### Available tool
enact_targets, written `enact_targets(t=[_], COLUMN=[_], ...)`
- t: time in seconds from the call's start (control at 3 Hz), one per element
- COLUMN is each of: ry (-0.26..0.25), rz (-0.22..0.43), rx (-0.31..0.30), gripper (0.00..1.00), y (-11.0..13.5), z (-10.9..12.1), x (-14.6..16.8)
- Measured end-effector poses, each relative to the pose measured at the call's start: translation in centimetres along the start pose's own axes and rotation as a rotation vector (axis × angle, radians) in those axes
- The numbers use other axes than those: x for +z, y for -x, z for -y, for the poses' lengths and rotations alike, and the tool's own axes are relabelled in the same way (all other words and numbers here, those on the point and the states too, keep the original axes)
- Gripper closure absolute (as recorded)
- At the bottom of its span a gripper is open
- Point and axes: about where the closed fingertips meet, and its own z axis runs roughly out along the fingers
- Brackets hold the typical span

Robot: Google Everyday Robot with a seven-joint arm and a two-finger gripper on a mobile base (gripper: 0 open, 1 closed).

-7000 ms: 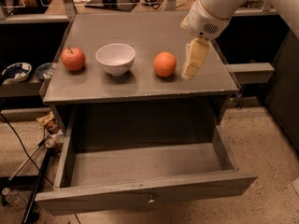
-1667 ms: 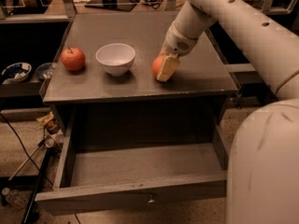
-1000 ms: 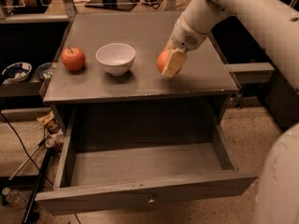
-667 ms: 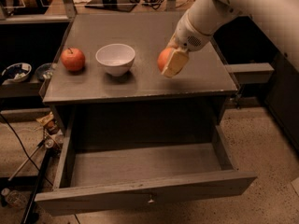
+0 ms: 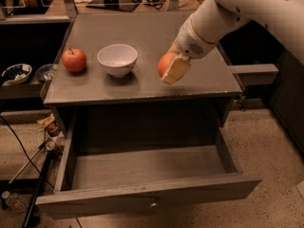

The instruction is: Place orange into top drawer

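grey top drawer open at 6 o'clock | gripper clasping orange at 3 o'clock of white bowl | red apple at bowl's 9 o'clock

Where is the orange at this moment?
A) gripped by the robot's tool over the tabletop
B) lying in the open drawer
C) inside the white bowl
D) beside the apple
A: the tool is shut on the orange over the tabletop, right of the white bowl.
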Motion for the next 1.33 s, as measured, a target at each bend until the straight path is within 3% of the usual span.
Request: enact_targets(t=[0.33, 0.67, 1.33], ry=[-0.023, -0.028, 0.004], rz=[-0.016, -0.014, -0.022], rx=[0.035, 0.093, 0.11], gripper=[1.0, 1.0, 1.0], y=[-1.4, -3.0, -3.3], z=[-2.8, -7.6, -9.2], x=[-1.1, -2.5, -0.6])
